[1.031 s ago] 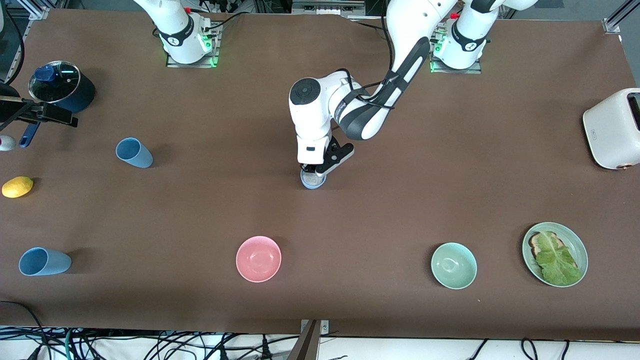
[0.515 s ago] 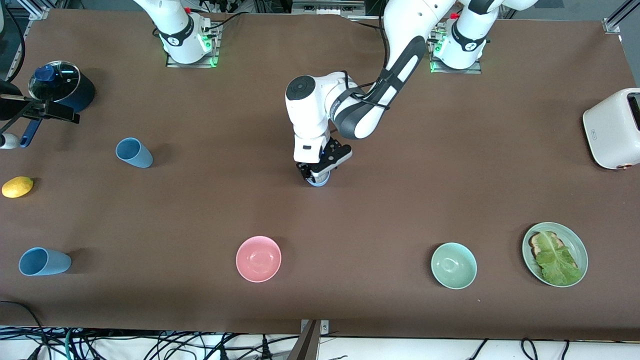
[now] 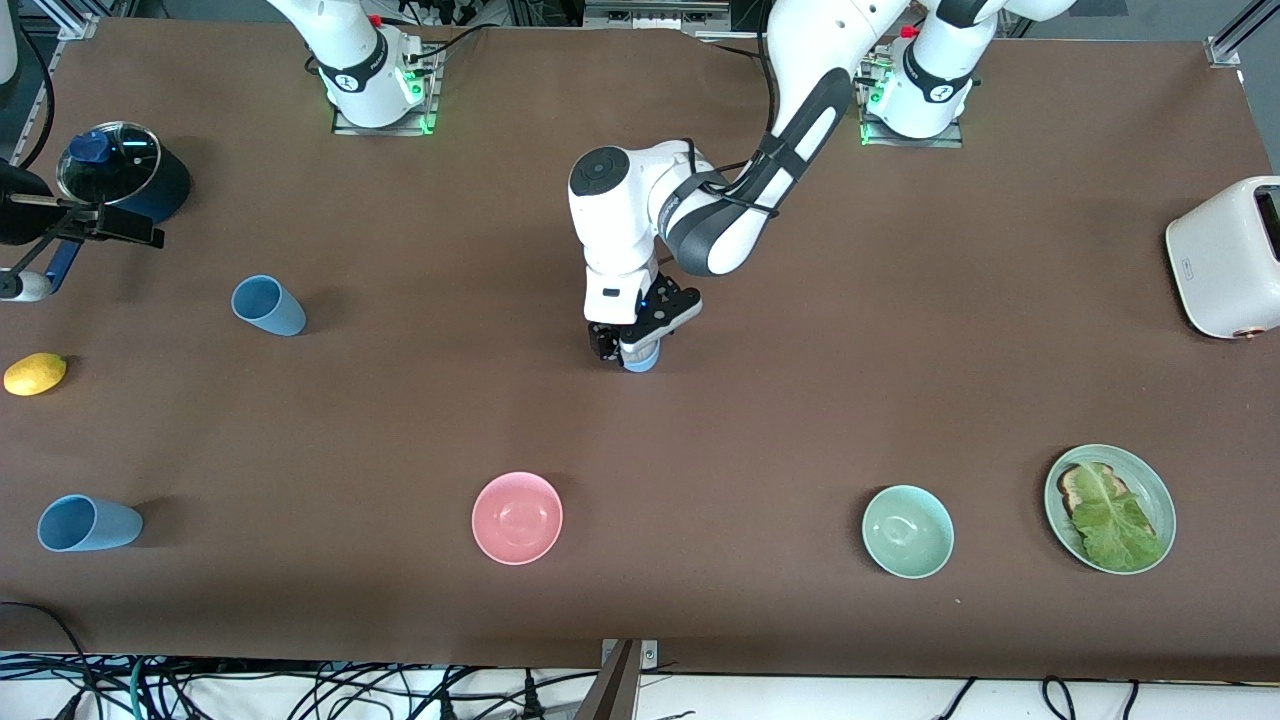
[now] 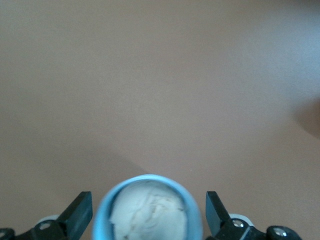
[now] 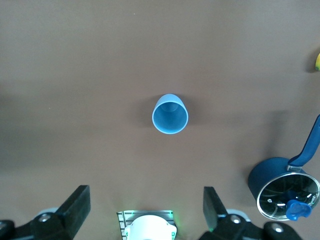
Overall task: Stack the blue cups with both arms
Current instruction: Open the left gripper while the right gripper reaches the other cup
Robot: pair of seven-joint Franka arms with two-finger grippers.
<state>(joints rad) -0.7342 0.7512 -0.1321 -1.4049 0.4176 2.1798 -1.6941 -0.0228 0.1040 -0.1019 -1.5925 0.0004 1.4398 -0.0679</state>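
Observation:
One blue cup stands upright at the table's middle; in the left wrist view its rim sits between my fingers. My left gripper is low around this cup, open, with a finger on each side and a small gap at both. A second blue cup stands toward the right arm's end; it also shows in the right wrist view. A third blue cup is nearer the front camera. My right gripper is open and empty, high over that end.
A dark blue lidded pot and a lemon are at the right arm's end. A pink bowl, a mint-green bowl and a plate with lettuce line the near edge. A white toaster stands at the left arm's end.
My left gripper has opened around the middle cup, now covering most of it. The right hand at the front view's edge has shifted slightly.

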